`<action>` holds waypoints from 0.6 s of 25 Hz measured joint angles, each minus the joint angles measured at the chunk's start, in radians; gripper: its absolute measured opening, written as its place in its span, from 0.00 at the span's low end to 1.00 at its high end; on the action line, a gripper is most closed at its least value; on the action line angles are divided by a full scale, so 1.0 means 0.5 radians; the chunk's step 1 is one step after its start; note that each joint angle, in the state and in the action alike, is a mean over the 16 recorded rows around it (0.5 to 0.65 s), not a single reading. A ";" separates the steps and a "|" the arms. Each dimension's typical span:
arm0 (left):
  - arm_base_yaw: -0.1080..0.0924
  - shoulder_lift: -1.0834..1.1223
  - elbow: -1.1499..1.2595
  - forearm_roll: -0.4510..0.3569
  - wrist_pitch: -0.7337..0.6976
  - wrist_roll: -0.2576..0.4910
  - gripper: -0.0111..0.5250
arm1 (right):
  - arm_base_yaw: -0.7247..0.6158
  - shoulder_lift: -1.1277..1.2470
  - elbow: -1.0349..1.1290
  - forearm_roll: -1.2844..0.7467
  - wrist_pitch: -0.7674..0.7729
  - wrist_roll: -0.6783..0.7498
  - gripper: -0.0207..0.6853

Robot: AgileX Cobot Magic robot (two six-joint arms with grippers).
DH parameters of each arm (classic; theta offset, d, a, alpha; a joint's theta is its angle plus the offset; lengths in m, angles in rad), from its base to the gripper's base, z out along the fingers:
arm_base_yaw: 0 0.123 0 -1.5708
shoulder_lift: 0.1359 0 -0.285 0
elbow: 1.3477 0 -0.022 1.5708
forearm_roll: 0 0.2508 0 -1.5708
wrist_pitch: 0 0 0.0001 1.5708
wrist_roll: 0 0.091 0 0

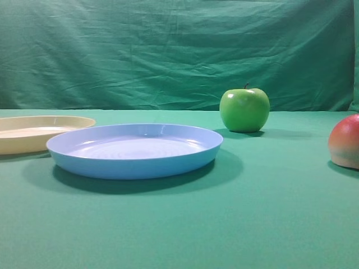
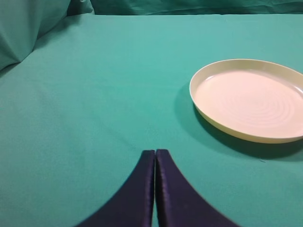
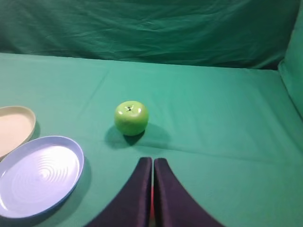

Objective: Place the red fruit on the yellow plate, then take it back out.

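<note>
Right gripper [image 3: 152,163] was clenched, dark fingers pressed flat together with nothing visibly held; a thin red sliver showed low in the seam between them, part of the red fruit. It hung over bare green cloth [image 3: 227,142], pointing toward the green apple [image 3: 131,117], which sat upright just ahead and slightly to the left, apart from the tips. Left gripper [image 2: 155,153] was clenched too, empty, also above cloth, with the yellow plate [image 2: 236,132] ahead and to its right, well apart and holding nothing. In the high view the red fruit [image 1: 346,142] lay on the cloth at the far right edge, partly cut off by the frame, red on top fading to pale orange below, near the apple [image 1: 244,109] but not touching. The fruit was mostly hidden behind the fingers in the right wrist view, so its exact position relative to the fingers couldn't be told. Blue plate [image 1: 134,150] sat mid-table, overlapping the yellow plate [image 1: 33,133] in that view; whether the rims touched was unclear. Both plates held nothing. Wrinkled green backdrop [image 1: 168,50] hung behind the table.
</note>
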 joint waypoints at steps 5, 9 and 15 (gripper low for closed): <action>0.000 0.000 0.000 0.000 0.000 0.000 0.02 | -0.173 -0.162 0.266 0.035 -0.215 -0.058 0.03; 0.000 0.000 0.000 0.000 0.000 0.000 0.02 | -0.282 -0.313 0.534 0.069 -0.417 -0.106 0.03; 0.000 0.000 0.000 0.000 0.000 0.000 0.02 | -0.369 -0.525 0.942 0.112 -0.699 -0.168 0.03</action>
